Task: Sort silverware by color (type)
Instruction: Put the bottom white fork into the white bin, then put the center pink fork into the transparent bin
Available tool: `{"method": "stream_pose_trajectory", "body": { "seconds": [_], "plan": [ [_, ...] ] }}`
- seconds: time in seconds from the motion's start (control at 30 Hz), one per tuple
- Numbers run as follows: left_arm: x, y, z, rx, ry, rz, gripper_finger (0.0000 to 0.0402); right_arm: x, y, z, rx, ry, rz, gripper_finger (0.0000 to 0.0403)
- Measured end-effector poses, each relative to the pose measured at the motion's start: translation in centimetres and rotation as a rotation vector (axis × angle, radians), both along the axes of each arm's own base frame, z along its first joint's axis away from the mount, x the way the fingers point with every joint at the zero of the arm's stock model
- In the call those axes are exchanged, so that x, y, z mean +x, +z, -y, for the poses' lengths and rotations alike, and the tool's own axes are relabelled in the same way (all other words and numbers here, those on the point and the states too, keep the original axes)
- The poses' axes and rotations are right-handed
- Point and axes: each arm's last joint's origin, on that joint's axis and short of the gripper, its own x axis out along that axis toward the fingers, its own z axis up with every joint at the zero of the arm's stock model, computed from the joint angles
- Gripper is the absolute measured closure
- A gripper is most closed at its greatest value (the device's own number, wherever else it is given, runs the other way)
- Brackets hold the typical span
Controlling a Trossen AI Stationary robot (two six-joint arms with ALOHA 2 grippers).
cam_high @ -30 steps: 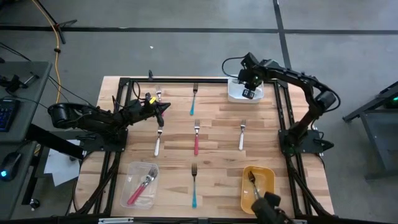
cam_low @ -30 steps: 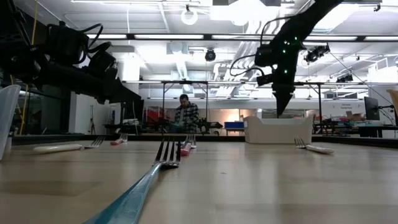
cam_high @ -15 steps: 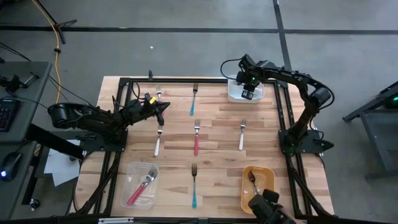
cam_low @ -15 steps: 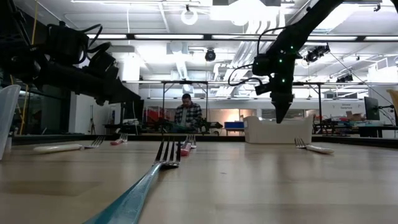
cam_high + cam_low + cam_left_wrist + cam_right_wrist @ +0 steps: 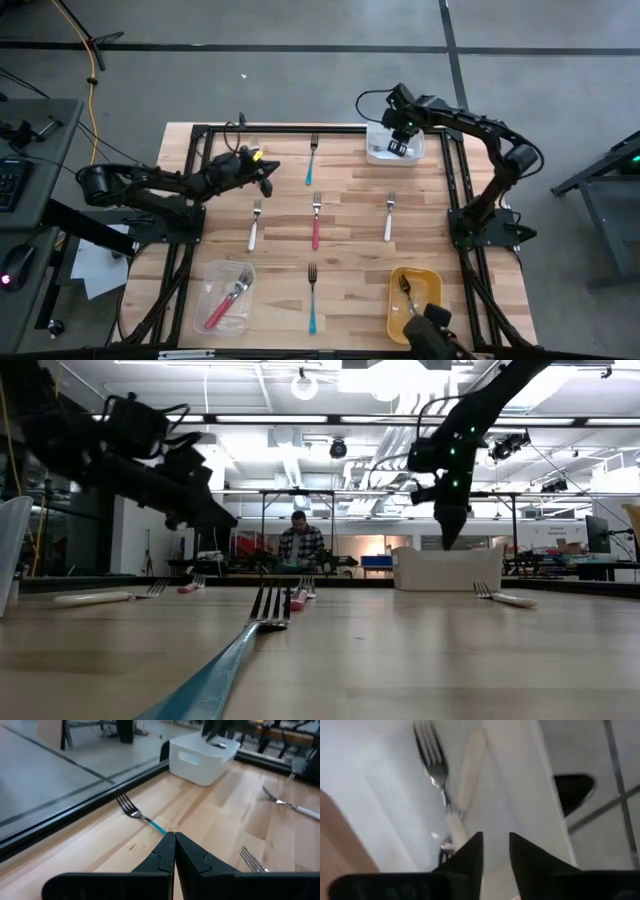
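My right gripper (image 5: 398,148) (image 5: 495,851) is open and hovers over the white bin (image 5: 378,155) at the far right of the table, fingers pointing down. Two white-handled forks (image 5: 451,815) lie on the bin's floor below it. My left gripper (image 5: 266,172) (image 5: 171,840) is shut and empty, raised above the table's far left part, pointing toward a teal-handled fork (image 5: 311,160) (image 5: 146,818) that lies flat. Other forks lie flat on the wood: white-handled ones (image 5: 254,225) (image 5: 389,216), a red one (image 5: 316,220) and a teal one (image 5: 312,298).
A clear container (image 5: 225,295) near the near left corner holds red-handled forks. A yellow container (image 5: 413,298) at the near right holds a fork. A black frame (image 5: 200,200) borders the table. Beyond the far edge a person (image 5: 300,545) sits in the room.
My left gripper has edged toward the far edge, staying shut. My right gripper dipped toward the white bin and came back up over it.
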Motion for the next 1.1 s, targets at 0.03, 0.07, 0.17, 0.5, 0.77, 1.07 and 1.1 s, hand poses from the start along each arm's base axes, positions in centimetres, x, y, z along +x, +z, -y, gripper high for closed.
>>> {"method": "stream_pose_trajectory", "body": {
  "seconds": [0.03, 0.07, 0.17, 0.5, 0.77, 1.07, 1.1],
  "plan": [
    [0.3, 0.2, -0.1, -0.009, -0.01, -0.011, 0.0401, 0.0, 0.6, -0.2, -0.011, 0.008, 0.028, 0.0343],
    [0.6, 0.4, -0.2, -0.017, -0.022, -0.023, 0.0401, 0.1, 1.3, -0.4, -0.026, 0.018, 0.065, 0.036],
    [1.4, 1.0, -0.4, -0.036, -0.054, -0.055, 0.0401, 0.3, 3.4, -1.2, -0.057, 0.04, 0.206, 0.0396],
    [3.5, 2.3, 1.4, -0.065, -0.161, -0.101, 0.0401, -0.2, 4.7, -6.6, -0.235, 0.054, 0.652, 0.04],
    [5.8, 2.3, 4.5, -0.2, -0.138, -0.158, 0.0384, -0.6, 4.1, -12.1, -0.376, 0.053, 0.904, 0.0401],
    [9.6, 0.0, 7.6, -0.339, -0.066, -0.212, 0.0334, -1.1, 3.0, -15.7, -0.428, 0.065, 0.956, 0.0401],
    [10.1, -0.2, 7.8, -0.356, -0.058, -0.221, 0.0329, -1.1, 3.0, -15.9, -0.432, 0.071, 0.951, 0.0401]
  ]
}}
